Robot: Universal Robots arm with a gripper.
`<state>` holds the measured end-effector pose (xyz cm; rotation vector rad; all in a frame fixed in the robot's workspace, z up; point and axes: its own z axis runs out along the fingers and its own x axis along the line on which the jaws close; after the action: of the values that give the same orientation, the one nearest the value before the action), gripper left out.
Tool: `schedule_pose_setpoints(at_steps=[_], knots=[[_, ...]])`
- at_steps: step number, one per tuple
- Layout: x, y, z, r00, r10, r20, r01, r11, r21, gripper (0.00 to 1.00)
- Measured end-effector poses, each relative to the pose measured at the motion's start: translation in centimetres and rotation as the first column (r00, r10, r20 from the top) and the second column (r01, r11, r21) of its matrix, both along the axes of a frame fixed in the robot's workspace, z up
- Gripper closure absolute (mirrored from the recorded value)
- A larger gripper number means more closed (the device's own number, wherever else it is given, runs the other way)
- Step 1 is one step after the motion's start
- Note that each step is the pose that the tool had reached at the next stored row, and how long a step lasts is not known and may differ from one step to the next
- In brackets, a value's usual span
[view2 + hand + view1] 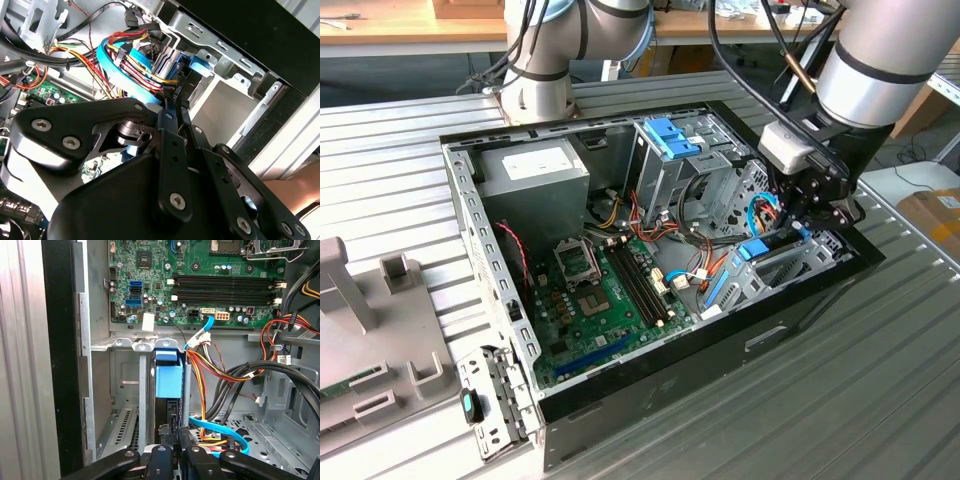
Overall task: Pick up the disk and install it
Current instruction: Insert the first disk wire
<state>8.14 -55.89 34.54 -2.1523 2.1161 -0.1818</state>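
Note:
The disk [753, 251], dark grey with blue side rails and a blue end tab, stands on edge in the drive bay at the corner of the open computer case [650, 380] towards the exterior view's right. In the first wrist view the disk [168, 380] sits between the bay's metal walls. My gripper [800, 224] hangs right over the bay. Both wrist views show the gripper [172, 106] [178, 444] with its fingers drawn together, the tips at the disk's [193, 65] dark end among the cables.
A green motherboard [605, 290] fills the case floor, with a grey power supply [535, 170] behind it. A tall silver cage with blue clips [672, 140] stands beside the bay. Red, yellow and black wires and a thin blue cable [220, 429] crowd the gripper. A grey fixture [360, 330] sits at the exterior view's left.

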Motion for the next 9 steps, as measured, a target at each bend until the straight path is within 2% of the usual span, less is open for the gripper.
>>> schedule_pose_setpoints(at_steps=[5,8,9], knots=[[-0.02,0.02,-0.14,1.0000,-0.004,-0.0001,0.004,1.0000,-0.0003,0.84],[-0.17,0.03,-0.61,1.0000,-0.007,-0.0001,0.007,1.0000,-0.0016,0.84],[-0.15,0.03,-0.63,0.9998,-0.007,-0.0194,0.007,1.0000,-0.0016,0.84]])
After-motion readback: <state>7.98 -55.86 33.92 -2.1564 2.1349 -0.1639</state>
